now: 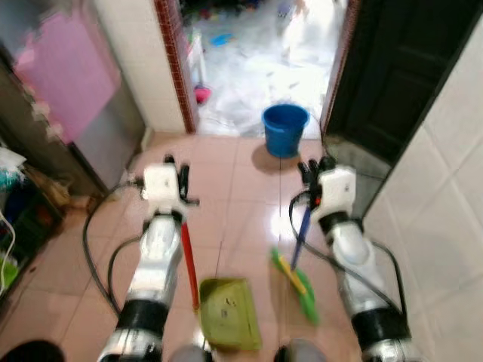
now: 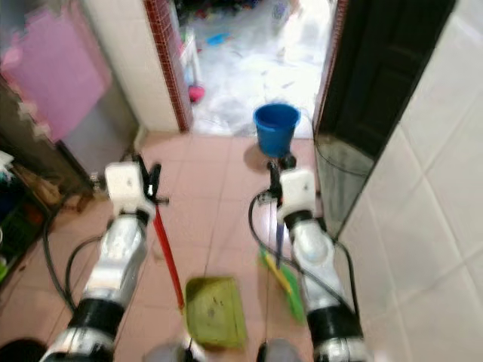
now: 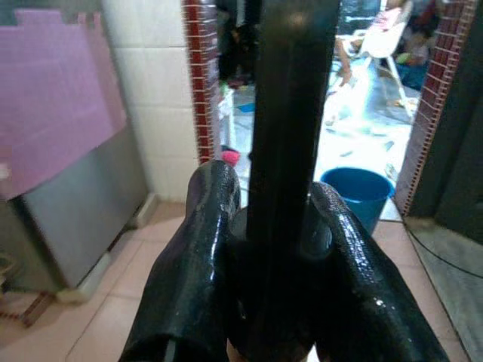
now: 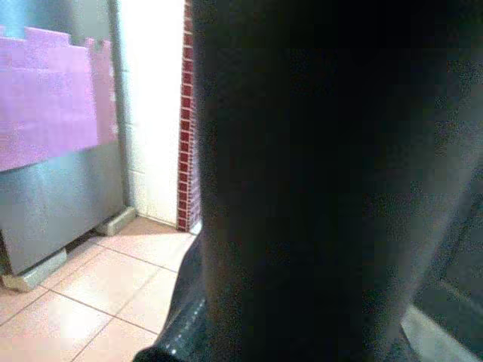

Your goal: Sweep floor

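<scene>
- The left gripper (image 3: 275, 249) is closed around the dustpan's dark upper handle (image 3: 290, 151); its fingers (image 3: 200, 256) press either side.
- The red lower handle (image 1: 188, 256) slants down to the green dustpan (image 1: 229, 313), on the floor (image 1: 226, 181) well short of the blue bucket (image 1: 285, 129).
- The right gripper (image 1: 315, 170) holds the broom's blue handle (image 1: 301, 234); how tightly its fingers close cannot be told.
- The green broom head (image 1: 298, 285) lies on the tiles just beside the dustpan, on the side nearer the white wall (image 1: 445, 196).
- The bucket stands at the doorway.
</scene>
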### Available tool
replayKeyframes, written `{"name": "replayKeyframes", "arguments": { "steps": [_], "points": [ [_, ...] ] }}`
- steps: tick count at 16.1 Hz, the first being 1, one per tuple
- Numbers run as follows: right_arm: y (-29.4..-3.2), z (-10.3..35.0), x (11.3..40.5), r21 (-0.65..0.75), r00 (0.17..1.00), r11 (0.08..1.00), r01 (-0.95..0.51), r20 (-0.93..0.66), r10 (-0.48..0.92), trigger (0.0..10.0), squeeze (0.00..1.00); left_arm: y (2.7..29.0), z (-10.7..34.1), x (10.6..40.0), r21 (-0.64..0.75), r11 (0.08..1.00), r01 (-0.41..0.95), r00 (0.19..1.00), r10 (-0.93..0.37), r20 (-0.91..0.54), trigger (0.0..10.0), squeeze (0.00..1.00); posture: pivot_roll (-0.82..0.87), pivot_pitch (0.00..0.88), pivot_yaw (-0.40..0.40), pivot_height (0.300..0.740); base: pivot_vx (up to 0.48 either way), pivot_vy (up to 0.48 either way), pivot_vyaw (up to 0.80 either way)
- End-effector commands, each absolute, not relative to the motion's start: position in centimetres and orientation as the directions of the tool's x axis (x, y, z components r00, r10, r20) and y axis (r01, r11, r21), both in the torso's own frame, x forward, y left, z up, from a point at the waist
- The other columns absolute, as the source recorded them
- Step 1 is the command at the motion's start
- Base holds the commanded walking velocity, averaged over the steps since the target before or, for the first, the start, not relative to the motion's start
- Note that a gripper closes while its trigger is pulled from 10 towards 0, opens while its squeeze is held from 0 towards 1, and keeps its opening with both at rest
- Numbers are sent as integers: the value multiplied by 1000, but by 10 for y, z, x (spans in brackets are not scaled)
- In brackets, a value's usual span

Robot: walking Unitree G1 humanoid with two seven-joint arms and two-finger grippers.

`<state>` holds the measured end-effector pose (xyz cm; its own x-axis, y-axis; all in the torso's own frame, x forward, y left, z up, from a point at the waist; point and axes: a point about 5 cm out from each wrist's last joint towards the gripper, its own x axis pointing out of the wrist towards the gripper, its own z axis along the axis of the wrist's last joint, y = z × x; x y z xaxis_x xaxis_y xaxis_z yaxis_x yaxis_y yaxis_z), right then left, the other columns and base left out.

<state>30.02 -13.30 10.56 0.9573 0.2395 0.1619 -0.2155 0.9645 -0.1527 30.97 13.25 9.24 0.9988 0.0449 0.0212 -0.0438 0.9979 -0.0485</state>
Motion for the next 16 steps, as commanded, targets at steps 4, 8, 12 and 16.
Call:
{"name": "replayKeyframes", "arguments": {
  "steps": [4,8,12,16],
  "points": [
    [-124,116,304,-146,943,960,-240,202,266,10000,0,140,141,322,5,999,-53,975,50,217,10000,0,-100,0,80,740,0,480,0],
    [-124,116,304,-145,943,961,-238,204,264,10000,0,144,164,328,84,994,-66,950,37,309,10000,0,-99,0,82,740,0,480,0],
    [-124,116,304,-143,943,962,-232,208,259,10000,0,152,165,330,139,986,-88,949,41,314,10000,0,-99,0,93,740,0,480,0],
    [-123,115,302,-139,943,962,-234,207,259,10000,0,163,166,329,150,977,-151,942,96,323,10000,0,-90,0,92,740,0,480,0]
  ]
}}
